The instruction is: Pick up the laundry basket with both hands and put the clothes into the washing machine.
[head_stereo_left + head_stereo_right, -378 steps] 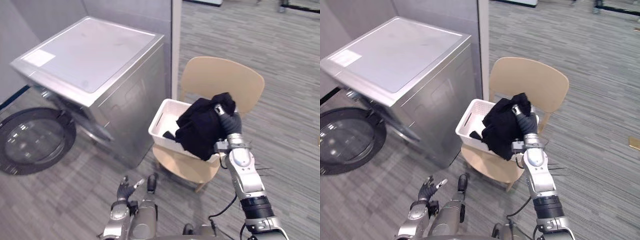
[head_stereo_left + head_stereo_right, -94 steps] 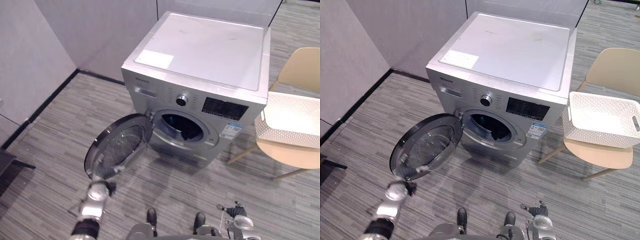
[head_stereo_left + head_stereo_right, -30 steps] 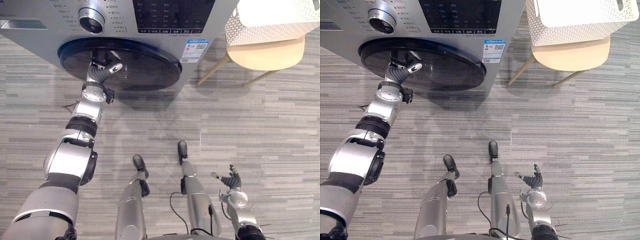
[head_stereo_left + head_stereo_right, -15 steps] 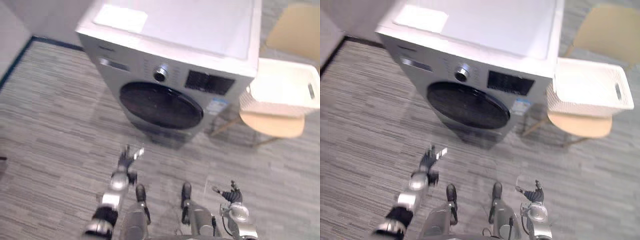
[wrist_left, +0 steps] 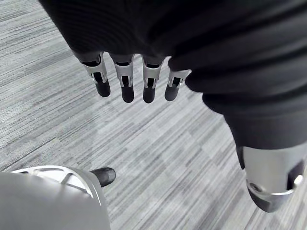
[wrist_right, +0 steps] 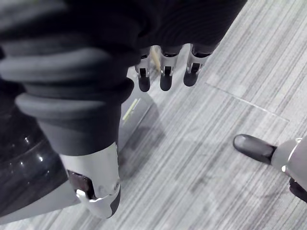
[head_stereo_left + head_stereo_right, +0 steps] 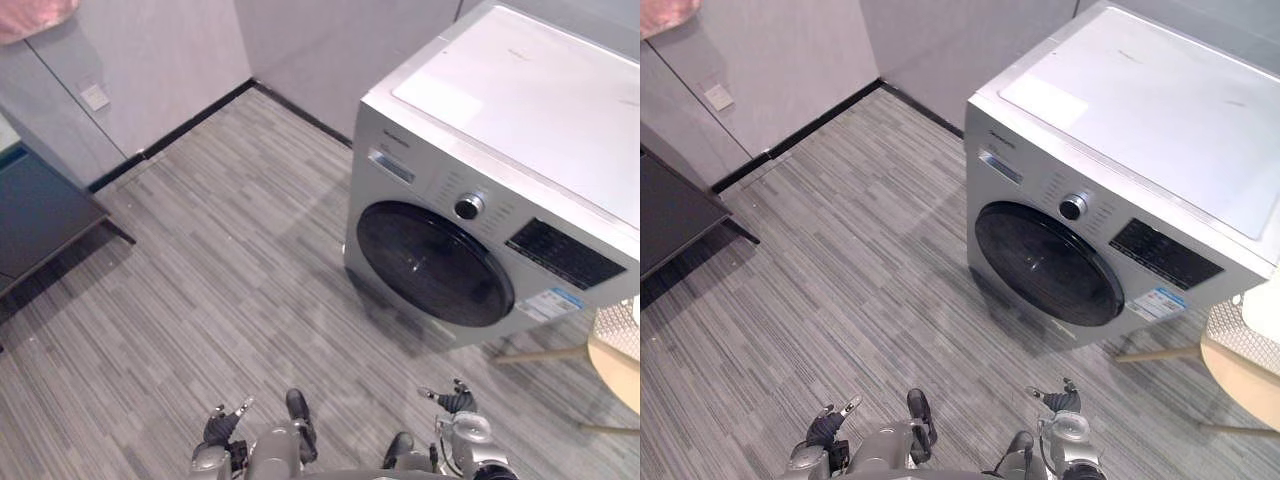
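The silver washing machine [image 7: 520,150] stands at the right, its round dark door [image 7: 435,265] shut. A corner of the white lattice laundry basket [image 7: 1252,335] shows at the right edge, resting on a tan chair [image 7: 1240,378]. My left hand [image 7: 222,430] hangs low at the bottom of the eye views, well in front of the machine. Its fingers [image 5: 127,81] are straight over bare floor and hold nothing. My right hand [image 7: 455,403] hangs low too, nearer the machine. Its fingers [image 6: 163,74] are also straight and empty, with the machine's dark door [image 6: 19,163] beside them.
Grey striped carpet covers the floor. A dark low table [image 7: 40,215] stands at the left against a grey wall with a socket [image 7: 95,97]. Something pink [image 7: 35,15] shows in the top left corner. Open floor lies between me and the machine.
The washing machine door, open three seconds ago, is shut. My left hand has left the door and dropped to my side. The camera has swung left and up.
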Available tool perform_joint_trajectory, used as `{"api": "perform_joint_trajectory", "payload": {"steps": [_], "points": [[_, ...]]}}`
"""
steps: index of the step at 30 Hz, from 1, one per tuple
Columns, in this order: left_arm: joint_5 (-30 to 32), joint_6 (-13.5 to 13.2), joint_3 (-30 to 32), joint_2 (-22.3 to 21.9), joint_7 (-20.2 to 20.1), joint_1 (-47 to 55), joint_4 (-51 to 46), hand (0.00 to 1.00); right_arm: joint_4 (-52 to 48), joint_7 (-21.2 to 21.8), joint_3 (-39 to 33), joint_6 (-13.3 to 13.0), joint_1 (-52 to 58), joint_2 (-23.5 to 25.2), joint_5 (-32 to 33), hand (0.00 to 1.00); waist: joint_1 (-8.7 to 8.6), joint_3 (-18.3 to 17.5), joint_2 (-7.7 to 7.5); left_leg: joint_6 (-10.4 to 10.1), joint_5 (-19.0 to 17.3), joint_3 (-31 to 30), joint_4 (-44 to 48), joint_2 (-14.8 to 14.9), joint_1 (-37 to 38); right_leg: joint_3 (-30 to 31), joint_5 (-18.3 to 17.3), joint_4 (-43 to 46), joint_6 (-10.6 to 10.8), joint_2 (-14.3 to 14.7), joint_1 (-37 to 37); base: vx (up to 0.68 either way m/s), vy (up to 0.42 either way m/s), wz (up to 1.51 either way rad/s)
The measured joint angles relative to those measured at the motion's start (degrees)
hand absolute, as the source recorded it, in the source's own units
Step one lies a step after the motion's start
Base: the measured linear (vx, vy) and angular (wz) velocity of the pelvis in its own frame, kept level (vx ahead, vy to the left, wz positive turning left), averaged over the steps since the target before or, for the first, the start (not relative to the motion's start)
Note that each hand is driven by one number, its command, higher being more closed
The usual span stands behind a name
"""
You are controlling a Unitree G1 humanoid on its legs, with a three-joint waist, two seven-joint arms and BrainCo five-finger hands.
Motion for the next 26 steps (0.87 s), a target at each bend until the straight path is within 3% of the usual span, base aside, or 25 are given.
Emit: {"api": "perform_joint_trajectory", "payload": {"steps": [2, 3, 4, 5, 6, 9, 10, 12, 13, 14, 15, 16, 18, 19, 21, 22, 24, 25, 26], "points": [[-0.13, 0.04, 0.57, -0.46, 0.13, 0.81, -0.20, 0.00, 0.22, 0.14, 0.75, 0.66, 0.15, -0.19, 0.01, 0.00, -0.31, -0.25, 0.68, 0.81, -2.66, -3.62, 2.29, -0.44, 0.51, 3.75, 0.37, 14.59, -3.05, -2.84, -3.71, 0.31, 0.168, 0.66], [-0.18, 0.06, 0.62, -0.35, 0.23, 1.45, -1.28, 0.00, 0.58, 0.17, 1.69, 0.87, 0.23, -0.27, 0.03, 0.00, -0.46, -0.09, 0.94, 1.52, -3.10, -6.09, 2.24, -0.58, 1.92, 8.50, 3.20, 25.24, -7.32, -3.68, -7.51, 0.31, 0.168, 0.83], [-0.29, 0.07, 0.48, -0.05, 0.35, 1.49, -1.63, 0.00, 0.65, 0.21, 1.84, 0.91, 0.26, -0.12, 0.04, 0.00, -0.67, 0.29, 1.35, 1.44, -3.22, -7.94, 2.28, -0.33, 2.62, 10.42, 0.45, 28.46, -6.32, -3.16, -9.17, 0.35, 0.069, 1.12], [-0.44, 0.00, 0.47, 0.10, 0.78, 1.52, -2.62, 0.00, 0.60, 0.38, 2.22, 0.92, -0.11, 0.22, 0.06, 0.00, -1.58, 0.60, 1.40, 1.66, -3.50, -11.01, 1.37, -0.25, 3.94, 11.98, -4.66, 29.53, -5.26, -0.71, -10.92, 0.37, -0.002, 1.27], [-0.75, -0.04, 0.52, 0.23, 1.20, 1.14, -2.70, 0.00, 0.46, 0.45, 2.63, 0.72, -0.67, -0.12, 0.06, 0.00, -1.90, 0.70, 1.39, 1.91, -3.67, -13.58, -0.14, -0.71, 6.00, 13.21, -6.92, 28.43, -6.22, 2.18, -13.29, 0.38, -0.027, 1.22], [-0.91, -0.09, 0.52, -0.25, 1.25, -0.11, -2.63, 0.00, -0.69, 0.45, 3.28, 0.43, -1.03, -1.83, 0.08, 0.00, -3.04, 2.52, 2.90, 1.39, -3.94, -19.30, -2.68, -1.04, 12.09, 16.98, -7.46, 21.19, -6.12, 8.50, -18.39, 0.43, -0.052, 1.28], [-0.92, -0.24, 0.53, -0.24, 1.28, -0.80, -2.63, 0.00, -1.60, 0.46, 3.24, 0.40, -1.03, -2.08, 0.07, 0.00, -3.50, 3.37, 3.04, 1.19, -4.04, -21.56, -3.25, -1.41, 13.65, 18.85, -5.84, 17.13, -6.15, 9.83, -19.99, 0.50, -0.145, 1.61], [-0.92, -0.78, 0.47, -0.09, 1.34, -1.93, -2.90, 0.00, -2.47, 0.54, 3.19, 0.33, 0.15, -2.10, 0.06, 0.00, -3.43, 4.48, 0.35, -1.29, -5.56, -26.31, -3.72, -3.62, 16.75, 24.74, 2.45, 5.01, -5.79, 10.34, -22.18, 0.46, -0.230, 1.74], [-0.90, -0.82, 0.52, -0.03, 1.37, -1.79, -3.07, 0.00, -2.44, 0.67, 3.20, 0.36, 0.65, -2.04, 0.04, 0.00, -3.44, 4.77, -0.25, -1.85, -6.55, -27.43, -3.37, -4.05, 17.58, 26.42, 5.27, 4.76, -6.23, 9.68, -22.32, 0.44, -0.332, 1.79], [-0.90, -0.79, 0.57, -0.44, 1.46, -1.72, -3.06, 0.00, -2.50, 1.17, 2.86, 0.43, 2.16, -2.30, 0.04, 0.00, -3.67, 4.75, 0.18, -3.17, -8.20, -30.20, -2.33, -3.46, 18.19, 27.04, 9.28, 9.54, -9.20, 9.63, -22.45, 0.34, -0.299, 1.32], [-0.85, -0.79, 0.61, -1.41, 1.52, -1.65, -3.27, 0.00, -2.62, 1.31, 2.66, 0.50, 2.73, -2.39, 0.03, 0.00, -3.26, 4.49, 1.27, -3.49, -8.39, -30.82, -1.93, -2.29, 18.28, 25.48, 6.91, 11.58, -9.41, 9.97, -22.90, 0.53, -0.400, 1.42], [-0.82, -0.73, 1.63, -3.02, 1.65, -0.82, -3.21, 0.00, -5.07, 1.48, 2.51, 0.57, 2.35, -2.11, 0.03, 0.00, -3.17, 4.23, 2.74, -4.42, -8.32, -30.64, 2.74, 0.39, 15.84, 21.63, 3.95, 13.65, -10.89, 10.69, -22.19, 0.41, -0.307, 0.85], [-0.78, -0.40, 2.55, -3.99, 1.79, -0.68, -3.26, 0.00, -6.39, 1.53, 2.53, 0.39, 2.57, -0.92, 0.03, 0.00, -3.42, 4.43, 2.96, -6.61, -7.56, -28.51, 11.65, 3.21, 12.69, 18.37, 2.60, 13.88, -12.80, 11.72, -19.12, 0.43, -0.317, 0.82], [-0.81, -0.05, 3.46, -4.69, 1.81, -0.65, -3.28, 0.00, -6.39, 1.51, 2.57, 0.40, 2.85, -0.27, 0.04, 0.00, -3.14, 4.55, 2.89, -8.27, -7.20, -25.23, 20.75, 6.29, 9.38, 17.10, 1.69, 12.66, -13.85, 13.00, -15.34, 0.34, -0.251, 0.70], [-0.80, -0.07, 3.46, -5.08, 1.75, -0.86, -3.47, 0.00, -6.88, 1.50, 2.50, 0.40, 2.91, 0.73, 0.04, 0.00, -2.66, 4.24, 1.79, -7.81, -7.47, -17.66, 25.56, 9.72, 7.45, 15.27, 1.25, 10.36, -14.46, 13.55, -10.65, 0.23, -0.165, 0.44], [-0.79, -0.08, 3.46, -5.21, 1.70, -0.98, -3.47, 0.00, -7.19, 1.50, 2.06, 0.36, 2.80, 0.89, 0.04, 0.00, -2.57, 4.11, 1.53, -7.76, -7.49, -15.42, 24.61, 10.23, 7.17, 14.64, 1.27, 9.30, -14.45, 13.40, -9.50, 0.20, -0.145, 0.32], [-0.49, -0.08, 3.46, -6.14, 1.20, -1.80, -3.48, 0.00, -7.43, 1.45, 0.28, 0.23, 2.85, 0.77, 0.03, 0.00, -2.85, 3.36, 2.45, -7.77, -6.71, -9.89, 14.06, 11.43, 7.06, 12.81, 1.25, 6.94, -14.26, 13.42, -7.24, 0.12, -0.057, 0.31], [-0.26, -0.08, 3.46, -6.29, 1.14, -2.05, -3.44, 0.00, -7.35, 1.45, 0.03, 0.34, 2.88, 0.61, 0.04, 0.00, -2.90, 3.08, 2.98, -7.12, -4.89, -9.30, 11.27, 11.49, 6.93, 12.46, 1.12, 6.96, -13.91, 13.45, -7.31, 0.06, 0.055, 0.26], [-0.16, -0.07, 3.46, -6.67, 1.11, -2.57, -3.29, 0.00, -6.98, 1.46, -0.71, 0.66, 3.18, 0.30, 0.03, 0.00, -2.98, 2.48, 4.20, -6.68, 0.41, -9.01, 6.42, 11.42, 6.71, 11.96, 0.63, 7.49, -13.07, 13.66, -7.65, 0.05, 0.053, 0.17]]}}
